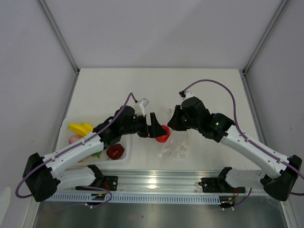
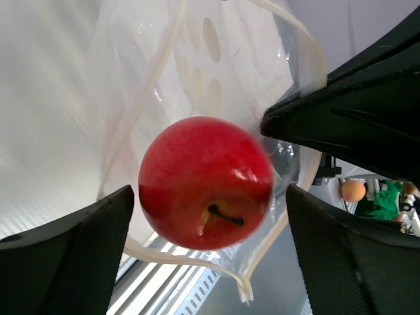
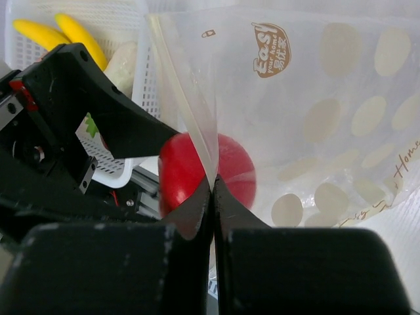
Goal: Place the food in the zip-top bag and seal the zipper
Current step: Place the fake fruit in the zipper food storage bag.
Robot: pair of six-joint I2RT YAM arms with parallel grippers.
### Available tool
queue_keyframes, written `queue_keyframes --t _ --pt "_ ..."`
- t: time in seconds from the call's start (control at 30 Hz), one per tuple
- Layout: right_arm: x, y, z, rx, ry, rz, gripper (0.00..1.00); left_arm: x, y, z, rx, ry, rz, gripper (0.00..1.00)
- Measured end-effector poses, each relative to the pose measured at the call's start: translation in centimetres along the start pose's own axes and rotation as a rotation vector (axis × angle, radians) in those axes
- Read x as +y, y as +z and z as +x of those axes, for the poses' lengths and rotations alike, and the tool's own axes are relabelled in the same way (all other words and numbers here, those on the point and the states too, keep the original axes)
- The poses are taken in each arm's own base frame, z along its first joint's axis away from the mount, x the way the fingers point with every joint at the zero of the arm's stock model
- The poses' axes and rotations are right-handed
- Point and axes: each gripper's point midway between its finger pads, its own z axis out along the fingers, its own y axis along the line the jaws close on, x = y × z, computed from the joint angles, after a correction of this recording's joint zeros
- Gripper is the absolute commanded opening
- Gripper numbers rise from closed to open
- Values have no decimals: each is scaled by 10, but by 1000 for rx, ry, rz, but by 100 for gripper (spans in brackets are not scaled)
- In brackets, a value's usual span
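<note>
The red apple (image 2: 205, 182) lies straight ahead of our left end effector (image 1: 156, 127), between its fingers, which stand wide and clear of it on both sides. It seems partly inside the mouth of the zip-top bag (image 3: 315, 118), though the film blurs this. Our right end effector (image 3: 211, 197) is pinched tight on the mouth edge, holding the bag open towards the left one.

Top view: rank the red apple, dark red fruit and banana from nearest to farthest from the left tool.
1. Red apple, right at the left tool.
2. Dark red fruit, at the tray's near side.
3. Banana, at the tray's left end.
</note>
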Motion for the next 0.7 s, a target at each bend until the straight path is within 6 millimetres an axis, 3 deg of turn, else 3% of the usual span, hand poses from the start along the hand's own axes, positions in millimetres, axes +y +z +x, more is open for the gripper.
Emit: queue_keyframes --t 0.47,0.6,0.7 --pt "-3 2 1 20 29 -45 0 -24 -37 -21 -118 136 54 99" --pt "-3 1 0 18 28 -52 2 -13 -51 -28 -171 123 -38 99" --pt "-4 -2 -1 10 23 -54 7 11 -65 -33 -225 75 -179 99"
